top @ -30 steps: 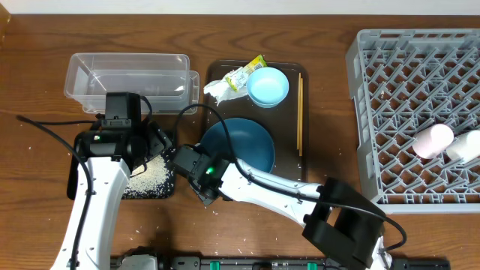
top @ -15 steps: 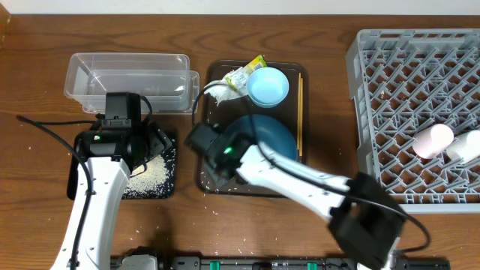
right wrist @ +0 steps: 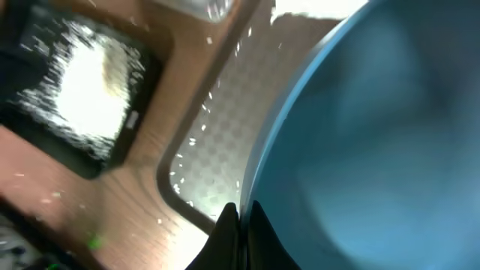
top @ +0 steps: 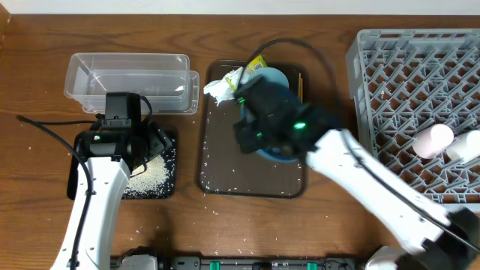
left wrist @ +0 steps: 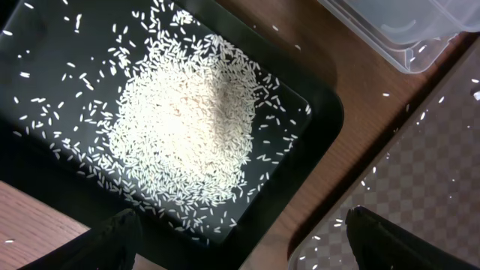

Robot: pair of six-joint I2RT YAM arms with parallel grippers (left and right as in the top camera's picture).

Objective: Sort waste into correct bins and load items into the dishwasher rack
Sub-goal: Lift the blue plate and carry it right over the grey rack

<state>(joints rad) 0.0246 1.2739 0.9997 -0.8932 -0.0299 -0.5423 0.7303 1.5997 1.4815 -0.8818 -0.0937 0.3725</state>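
Loading: your right gripper [right wrist: 240, 217] clamps the large dark-blue round dish [right wrist: 375, 127], left gripper [left wrist: 244, 236] gapes empty; next, probably the grey plastic lattice rack [top: 397, 82].

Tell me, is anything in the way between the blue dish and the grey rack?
Nothing tall seems to be. The right gripper holds the dark-blue dish by its rim; only flat chopsticks lie between it and the rack.

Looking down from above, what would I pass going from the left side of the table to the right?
A clear plastic tub → brown serving tray → grey rack → pink cup in the rack → white cup at the right edge.
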